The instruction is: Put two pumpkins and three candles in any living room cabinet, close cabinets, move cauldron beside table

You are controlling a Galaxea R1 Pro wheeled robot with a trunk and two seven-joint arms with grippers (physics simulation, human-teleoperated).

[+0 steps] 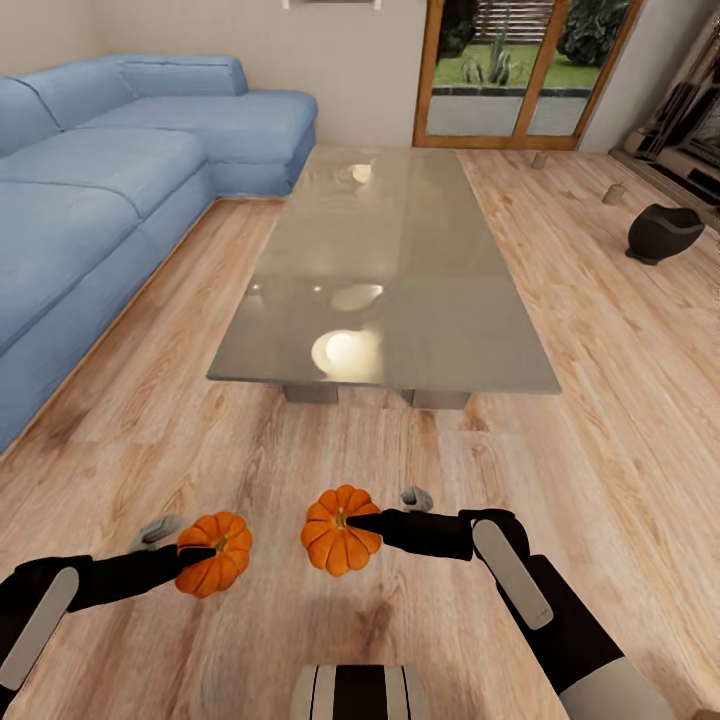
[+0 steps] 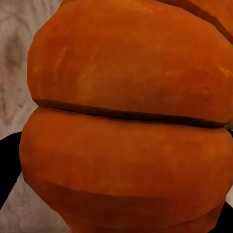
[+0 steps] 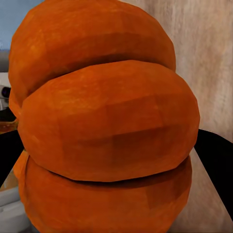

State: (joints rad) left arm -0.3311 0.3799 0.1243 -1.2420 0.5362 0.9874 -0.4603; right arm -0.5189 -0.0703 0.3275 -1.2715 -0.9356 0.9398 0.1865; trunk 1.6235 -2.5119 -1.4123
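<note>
Pale wood flooring (image 1: 620, 400) runs through the living room, with a long blue sofa (image 1: 90, 200) along my left side and a glazed door (image 1: 520, 70) to the garden at the far wall. Between them stands a low, glossy grey surface (image 1: 400, 250), bare on top apart from the reflected lights.

Close in front of me, above the floor, I hold one pumpkin in each hand. My left hand (image 1: 200, 556) is clamped on the left pumpkin (image 1: 214, 566); a dark finger lies across its top near the stem. In the left wrist view its orange ribs (image 2: 126, 121) sit right up against the camera, with a black finger edge showing at the side. My right hand (image 1: 362, 522) is clamped on the right pumpkin (image 1: 340, 530), one dark finger reaching across its crown to the stem. In the right wrist view that pumpkin (image 3: 102, 131) is just as close, with black finger edges on either side of it. The two pumpkins are near each other but apart.

Far off to my right, the black cauldron (image 1: 662, 233) sits on the floor, well apart from the grey surface. Beyond it, two small beige candles stand on the floor: one (image 1: 613, 193) near the cauldron, the other (image 1: 539, 159) closer to the glazed door. At the right edge I see part of some furniture, too cut off to identify.
</note>
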